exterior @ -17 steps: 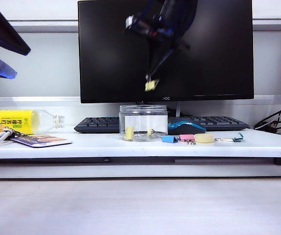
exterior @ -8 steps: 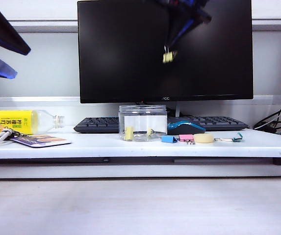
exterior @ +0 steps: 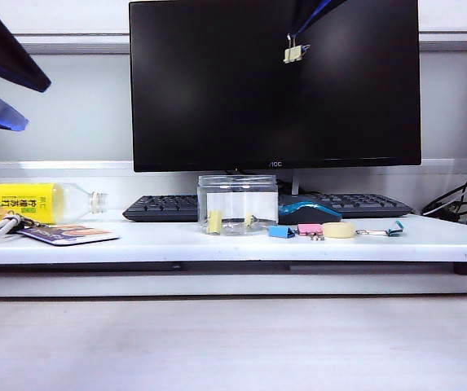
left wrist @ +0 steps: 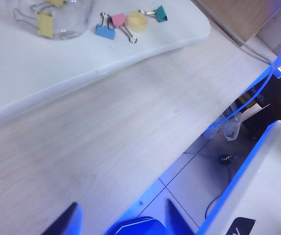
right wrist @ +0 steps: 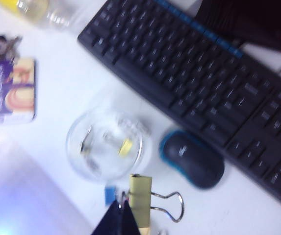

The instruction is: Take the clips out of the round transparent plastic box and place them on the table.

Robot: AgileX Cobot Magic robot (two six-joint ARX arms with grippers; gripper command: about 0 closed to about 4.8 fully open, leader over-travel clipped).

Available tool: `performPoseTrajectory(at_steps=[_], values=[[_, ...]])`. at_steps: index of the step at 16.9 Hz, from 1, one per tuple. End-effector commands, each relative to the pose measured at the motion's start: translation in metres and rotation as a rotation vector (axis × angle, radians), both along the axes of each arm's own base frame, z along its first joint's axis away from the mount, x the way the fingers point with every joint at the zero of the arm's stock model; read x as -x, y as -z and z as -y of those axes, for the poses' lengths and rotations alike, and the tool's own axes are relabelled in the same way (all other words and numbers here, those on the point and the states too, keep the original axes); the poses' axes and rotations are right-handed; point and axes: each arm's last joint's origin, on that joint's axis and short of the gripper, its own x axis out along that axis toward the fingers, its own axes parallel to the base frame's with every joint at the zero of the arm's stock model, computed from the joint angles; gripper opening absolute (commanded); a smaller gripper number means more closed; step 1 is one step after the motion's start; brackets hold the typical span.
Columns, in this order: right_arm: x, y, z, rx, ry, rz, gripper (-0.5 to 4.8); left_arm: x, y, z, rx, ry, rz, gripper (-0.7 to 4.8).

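The left end effector [left wrist: 120, 218] hangs open and empty over the wood surface, off the worktop [exterior: 176, 242]. The box [exterior: 238, 204] holds two clips [exterior: 215, 221]. High before the monitor [exterior: 217, 81], the right end effector [right wrist: 121, 215] pinches one clip [exterior: 293, 54].

Not much readable here tbh. The monitor [exterior: 275, 81] is showing a small "AOC" logo on its lower bezel, well below the right end effector [exterior: 292, 37] hanging in front of the screen. The bottle's yellow label [exterior: 19, 200], far off to that end effector's lower left, is carrying dark characters I can't make out.
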Motion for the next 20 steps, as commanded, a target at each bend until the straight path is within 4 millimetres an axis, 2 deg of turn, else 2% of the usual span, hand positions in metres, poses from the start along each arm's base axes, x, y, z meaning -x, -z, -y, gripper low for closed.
performPoseTrajectory(at_steps=[1, 5, 11, 15, 20], values=[[0.012, 0.009, 0.008, 0.031, -0.010, -0.049, -0.05, 0.000, -0.003, 0.000, 0.009, 0.006, 0.020, 2.29], [0.019, 0.029, 0.012, 0.066, -0.032, -0.117, -0.05, 0.000, -0.002, 0.000, 0.007, 0.009, 0.012, 2.29], [0.010, 0.047, 0.010, 0.008, -0.068, -0.147, -0.05, 0.001, -0.001, 0.000, -0.003, 0.008, -0.008, 2.29], [-0.011, 0.092, 0.018, -0.031, -0.060, -0.170, -0.05, 0.001, 0.000, 0.000, -0.003, 0.006, -0.012, 2.29], [-0.028, 0.113, 0.014, -0.032, -0.059, -0.186, -0.05, 0.001, 0.000, 0.000, -0.006, 0.006, -0.017, 2.29]])
